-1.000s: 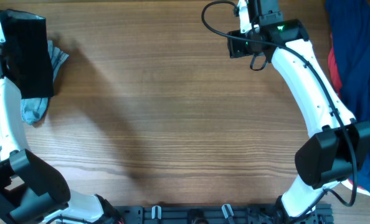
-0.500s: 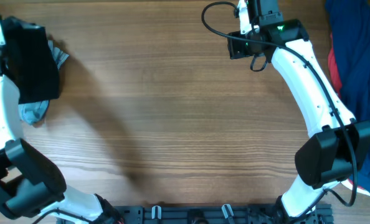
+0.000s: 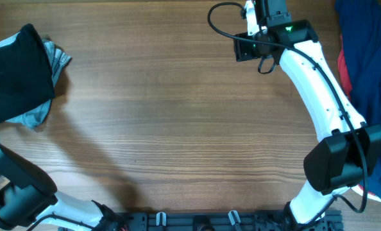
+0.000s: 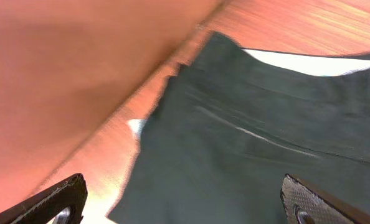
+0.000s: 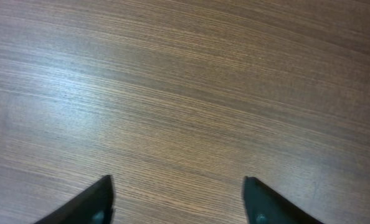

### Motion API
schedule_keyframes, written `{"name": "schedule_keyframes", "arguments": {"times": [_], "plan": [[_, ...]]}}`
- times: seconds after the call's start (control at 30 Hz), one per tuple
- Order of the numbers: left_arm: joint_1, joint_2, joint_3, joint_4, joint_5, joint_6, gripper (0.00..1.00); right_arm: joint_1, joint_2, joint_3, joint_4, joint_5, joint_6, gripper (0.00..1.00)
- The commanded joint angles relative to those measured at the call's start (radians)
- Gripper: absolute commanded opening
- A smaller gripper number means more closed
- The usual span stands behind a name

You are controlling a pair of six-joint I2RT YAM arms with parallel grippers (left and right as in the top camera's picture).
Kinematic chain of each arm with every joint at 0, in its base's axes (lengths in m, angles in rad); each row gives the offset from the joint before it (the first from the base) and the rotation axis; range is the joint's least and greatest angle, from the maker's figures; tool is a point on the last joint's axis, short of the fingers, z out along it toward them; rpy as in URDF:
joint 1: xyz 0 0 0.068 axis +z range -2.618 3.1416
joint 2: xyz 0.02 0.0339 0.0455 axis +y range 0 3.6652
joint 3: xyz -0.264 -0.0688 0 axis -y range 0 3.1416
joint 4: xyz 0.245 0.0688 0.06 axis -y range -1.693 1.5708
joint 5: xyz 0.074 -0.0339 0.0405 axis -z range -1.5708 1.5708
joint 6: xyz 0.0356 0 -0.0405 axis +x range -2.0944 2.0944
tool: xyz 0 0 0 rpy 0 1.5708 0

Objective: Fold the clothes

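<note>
Left wrist: left end effector (image 4: 182, 186) gaped above black garment (image 4: 253, 143); closing deep risked snagging denim piece (image 3: 31, 117) beneath. Right end effector (image 5: 177, 182) gaped too.

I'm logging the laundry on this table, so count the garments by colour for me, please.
Black: 1, the black garment at the left edge
Light blue: 1, the denim piece showing beside it
Navy blue: 1, the navy-blue garment at the right edge
Red: 1, the red garment peeking out along the navy one
Total: 4
</note>
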Motion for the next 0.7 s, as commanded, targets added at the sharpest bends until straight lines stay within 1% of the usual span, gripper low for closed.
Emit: {"name": "schedule_keyframes", "arguments": {"times": [0.0, 0.03, 0.1, 0.2, 0.27, 0.33, 0.43, 0.53, 0.6, 0.67], "plan": [[-0.082, -0.035, 0.007, -0.029, 0.23, -0.029, 1.0, 0.0, 0.008, -0.001, 0.006, 0.009, 0.006, 0.83], [-0.105, -0.035, 0.007, -0.027, 0.253, -0.05, 1.0, 0.0, 0.008, -0.001, 0.006, 0.009, 0.006, 0.89], [-0.185, -0.035, 0.007, -0.012, 0.262, -0.055, 1.0, 0.0, 0.008, -0.001, 0.006, -0.018, 0.006, 0.99], [-0.325, -0.035, 0.007, 0.002, 0.262, -0.055, 1.0, 0.0, 0.008, -0.001, 0.01, -0.14, 0.006, 0.99], [-0.404, -0.034, 0.007, 0.002, 0.262, -0.055, 1.0, 0.0, 0.008, -0.002, 0.016, -0.172, 0.023, 0.99], [-0.489, -0.031, 0.007, 0.002, 0.262, -0.057, 1.0, -0.005, 0.008, -0.008, 0.021, -0.167, 0.117, 1.0], [-0.594, -0.024, 0.007, -0.016, 0.262, -0.117, 1.0, -0.027, 0.009, -0.01, 0.0, -0.168, 0.266, 1.0], [-0.656, -0.024, 0.007, -0.1, 0.262, -0.213, 1.0, -0.047, 0.009, -0.01, -0.069, -0.17, 0.298, 0.99], [-0.675, -0.025, 0.007, -0.209, 0.268, -0.239, 1.0, -0.059, 0.009, -0.01, -0.135, -0.172, 0.294, 1.0], [-0.68, -0.025, 0.007, -0.357, 0.301, -0.239, 1.0, -0.065, 0.009, -0.01, -0.202, -0.172, 0.293, 1.0]]}}
